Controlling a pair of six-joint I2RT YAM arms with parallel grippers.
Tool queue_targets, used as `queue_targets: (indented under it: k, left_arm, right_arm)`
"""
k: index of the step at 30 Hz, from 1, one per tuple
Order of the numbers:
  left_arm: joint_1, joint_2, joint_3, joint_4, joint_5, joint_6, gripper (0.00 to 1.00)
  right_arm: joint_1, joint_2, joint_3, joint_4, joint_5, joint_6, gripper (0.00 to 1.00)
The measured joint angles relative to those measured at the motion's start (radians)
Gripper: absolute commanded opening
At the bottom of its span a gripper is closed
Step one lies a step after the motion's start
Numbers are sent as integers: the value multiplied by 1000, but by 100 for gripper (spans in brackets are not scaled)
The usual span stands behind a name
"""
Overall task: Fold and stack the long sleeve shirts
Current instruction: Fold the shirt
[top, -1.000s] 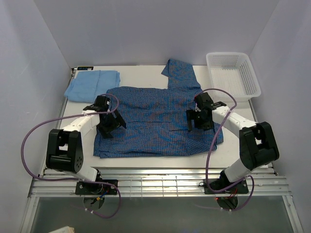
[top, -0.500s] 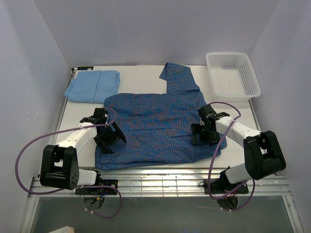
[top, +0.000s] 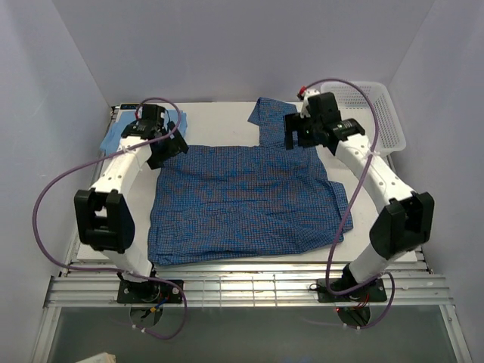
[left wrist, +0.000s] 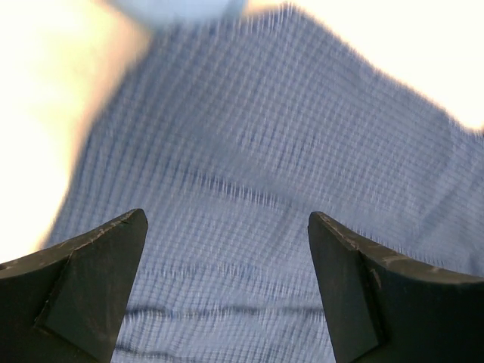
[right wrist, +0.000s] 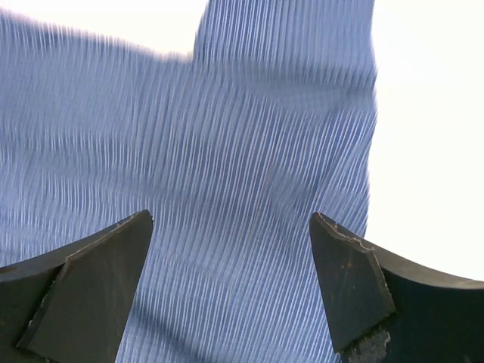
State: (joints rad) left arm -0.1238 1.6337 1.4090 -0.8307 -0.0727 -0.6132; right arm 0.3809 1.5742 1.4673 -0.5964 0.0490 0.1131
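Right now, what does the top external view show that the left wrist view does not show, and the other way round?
Only the top external view shows the dark blue checked shirt spread out, its sleeve at the far side, the white mesh basket and the right fingers. Only the left wrist view shows the left fingers from close by, open with nothing between them. Both views show checked cloth and part of the light blue shirt.

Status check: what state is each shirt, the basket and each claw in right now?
Checked shirt: spread flat, one sleeve pointing to the far edge.
Light blue shirt: folded, far left corner.
Basket: upright, far right corner.
Left claw: open, over the checked shirt, holding nothing.
Right claw: open, over the checked shirt, holding nothing.
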Motion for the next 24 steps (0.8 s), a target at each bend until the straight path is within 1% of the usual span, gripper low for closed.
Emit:
queue_targets:
  k: [4, 6, 8, 11, 13, 16, 21, 24]
  left_arm:
    - [14, 208, 214, 24, -56, 52, 98]
    - [21, 285, 286, 33, -71, 79, 98]
    - [29, 351, 341, 41, -82, 107, 98]
    - [41, 421, 379, 53, -96, 160, 98]
    - [48, 454, 393, 56, -96, 193, 97]
    - [57, 500, 417, 68, -85, 234, 95]
    - [61, 519, 421, 79, -60, 273, 93]
    - [61, 519, 421, 84, -51, 292, 86]
  right_arm:
    - [-3, 195, 257, 38, 48, -45, 90]
    - [-12, 302, 382, 45, 55, -64, 90]
    - [-26, 396, 484, 47, 54, -75, 90]
    - [-53, 516, 612, 50, 45, -108, 90]
    - [-68, 576, 659, 63, 32, -140, 90]
    - [-86, 628, 663, 93, 23, -183, 90]
    - [-90, 733, 703, 150, 20, -222, 90]
    - [-90, 781, 706, 187, 10, -230, 90]
